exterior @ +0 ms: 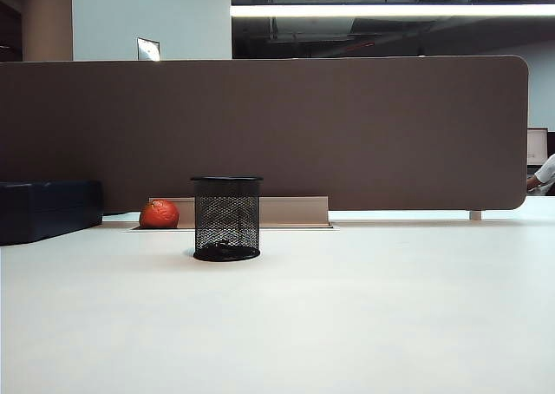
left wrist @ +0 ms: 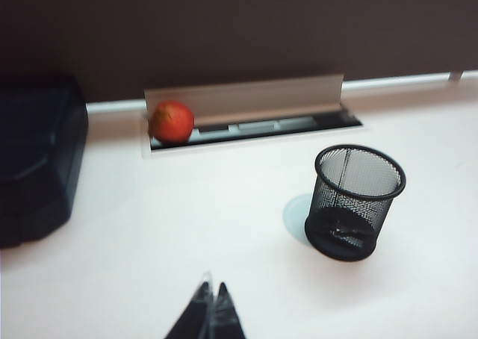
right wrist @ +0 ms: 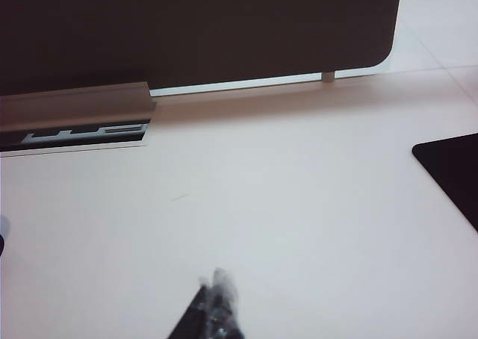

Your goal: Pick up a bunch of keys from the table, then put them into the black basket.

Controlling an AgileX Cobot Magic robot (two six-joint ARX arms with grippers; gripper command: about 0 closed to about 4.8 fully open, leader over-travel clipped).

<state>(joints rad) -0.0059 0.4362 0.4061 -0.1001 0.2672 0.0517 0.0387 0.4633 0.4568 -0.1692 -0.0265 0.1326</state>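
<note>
Bunch of keys (left wrist: 345, 233): lies inside black basket (left wrist: 357, 201), on its base.
Black basket: upright on table (exterior: 364, 307).
Left gripper (left wrist: 210, 306): closed, empty, above table.
Right gripper (right wrist: 216, 302): closed, empty, above table.

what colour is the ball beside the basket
Red-orange ball, clearest in the left wrist view.

Keys (left wrist: 345, 233) perhaps, blurred behind mesh

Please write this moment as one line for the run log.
small dark bunch of keys: inside black wire-mesh basket | left gripper: shut, empty, above white table | right gripper: shut, empty, above table
</note>
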